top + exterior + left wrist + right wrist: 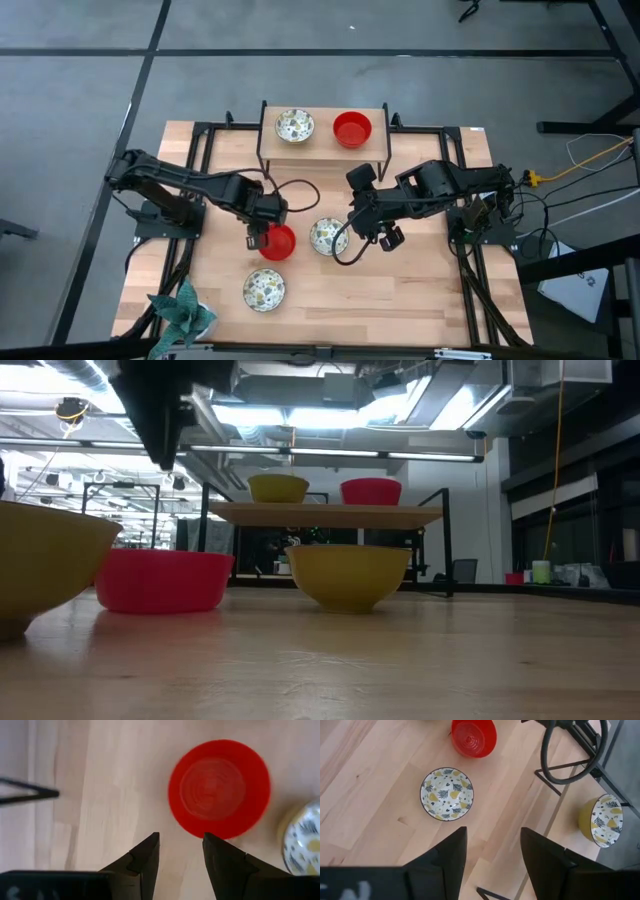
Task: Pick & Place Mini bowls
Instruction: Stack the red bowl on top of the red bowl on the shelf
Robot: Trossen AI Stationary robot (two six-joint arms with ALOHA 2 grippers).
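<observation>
Two mini bowls stand on a raised shelf (320, 148) at the table's far side: a patterned one (294, 126) and a red one (352, 129). On the table rest a red bowl (277, 242), a patterned bowl (326, 236) beside it, and another patterned bowl (264, 290) nearer the near edge. My left gripper (181, 845) hangs open above the table just left of the red bowl (219, 789). My right gripper (493, 845) is open above the table, right of the middle patterned bowl (447, 794). No third red bowl shows.
A teal-green leafy object (183, 308) sits at the near left corner. The shelf's black legs (262, 150) and a cable loop (300, 190) lie behind the table bowls. Bare wood shows in the near right part of the table (420, 290).
</observation>
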